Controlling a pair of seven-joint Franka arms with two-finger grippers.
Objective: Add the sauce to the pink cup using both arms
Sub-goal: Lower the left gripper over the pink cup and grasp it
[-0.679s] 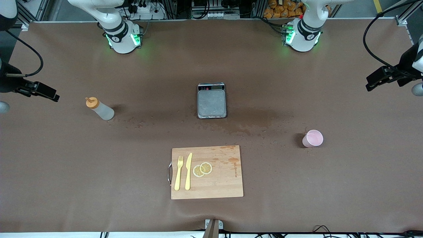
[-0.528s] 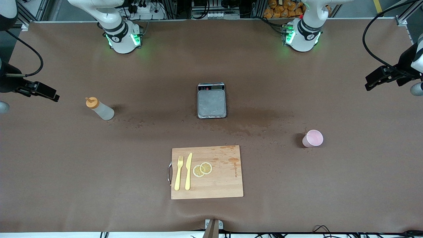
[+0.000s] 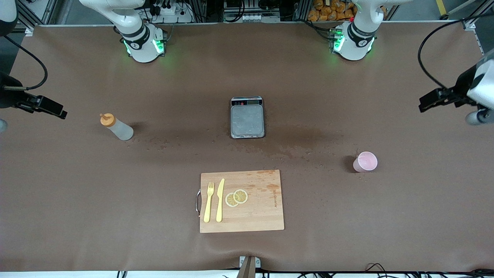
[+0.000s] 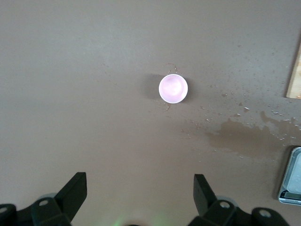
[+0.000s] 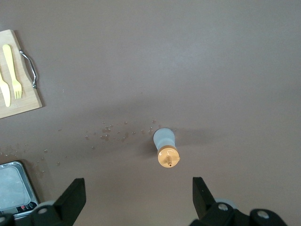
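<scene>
The sauce bottle (image 3: pixel 117 127), translucent with an orange nozzle cap, stands upright toward the right arm's end of the table; it also shows in the right wrist view (image 5: pixel 165 147). The pink cup (image 3: pixel 365 161) stands upright and empty toward the left arm's end; it also shows in the left wrist view (image 4: pixel 173 88). My right gripper (image 3: pixel 58 111) hangs high over the table's end beside the bottle, open and empty (image 5: pixel 138 193). My left gripper (image 3: pixel 426 103) hangs high over the other end, open and empty (image 4: pixel 140 190).
A grey scale (image 3: pixel 247 117) sits mid-table with a wet stain (image 3: pixel 301 141) beside it. A wooden cutting board (image 3: pixel 266 216), nearer the front camera, carries a yellow fork (image 3: pixel 208 200), a yellow knife (image 3: pixel 220 199) and lemon slices (image 3: pixel 236 197).
My left gripper has drifted a little toward the middle of the table. My right gripper has shifted only slightly. The bottle and cup have not moved.
</scene>
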